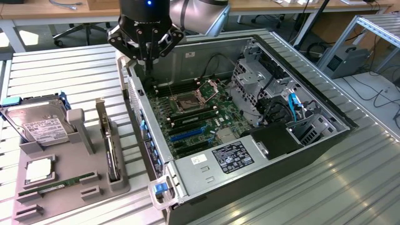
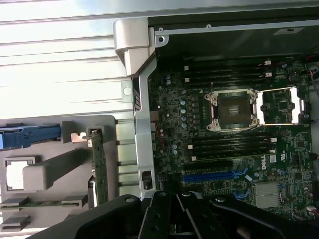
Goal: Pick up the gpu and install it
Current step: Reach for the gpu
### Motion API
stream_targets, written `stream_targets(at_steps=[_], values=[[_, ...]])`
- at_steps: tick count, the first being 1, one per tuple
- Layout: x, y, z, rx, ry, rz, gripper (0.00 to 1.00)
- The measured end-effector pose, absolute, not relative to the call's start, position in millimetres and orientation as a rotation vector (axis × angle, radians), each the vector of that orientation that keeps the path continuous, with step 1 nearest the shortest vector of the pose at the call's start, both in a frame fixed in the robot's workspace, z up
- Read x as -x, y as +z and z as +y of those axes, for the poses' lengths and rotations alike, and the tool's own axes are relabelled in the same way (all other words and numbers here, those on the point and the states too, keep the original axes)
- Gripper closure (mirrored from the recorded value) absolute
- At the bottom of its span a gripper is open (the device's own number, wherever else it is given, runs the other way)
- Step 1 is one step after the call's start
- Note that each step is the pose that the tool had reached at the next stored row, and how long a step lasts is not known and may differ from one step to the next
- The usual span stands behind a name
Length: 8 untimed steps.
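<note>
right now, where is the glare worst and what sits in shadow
Wrist view: glare washes the ribbed silver metal tabletop almost white, while the green motherboard inside the open black computer case stays dim. Exterior view: lighting is uneven, the tabletop reads almost white at left and greyer at right, and the case's interior is somewhat darker.

White lettering on the motherboard, just beside the blue slot, appears to spell DELL in the wrist view; the small marks next to it are too fine to read. In the exterior view, the black label on the power supply carries rows of white print and symbols, none of them legible. The white label on the hard drive bears dark print that cannot be read, and the white sticker on the supply is likewise illegible
</note>
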<state>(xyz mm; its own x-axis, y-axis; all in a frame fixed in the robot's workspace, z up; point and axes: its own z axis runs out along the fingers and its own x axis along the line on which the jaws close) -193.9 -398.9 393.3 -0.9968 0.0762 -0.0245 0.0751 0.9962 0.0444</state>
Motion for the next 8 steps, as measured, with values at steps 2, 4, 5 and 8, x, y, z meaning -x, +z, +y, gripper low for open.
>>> stream_targets(at_steps=[2,4,5,8], values=[[194.3,393.3,-398.9,-0.118,0.068,3.112,0.89],[194.7,393.3,-398.9,-0.118,0.068,3.112,0.89],[194.9,393.3,-398.9,-0.118,0.068,3.112,0.89],[195.5,393.3,-398.9,-0.118,0.068,3.113,0.89]])
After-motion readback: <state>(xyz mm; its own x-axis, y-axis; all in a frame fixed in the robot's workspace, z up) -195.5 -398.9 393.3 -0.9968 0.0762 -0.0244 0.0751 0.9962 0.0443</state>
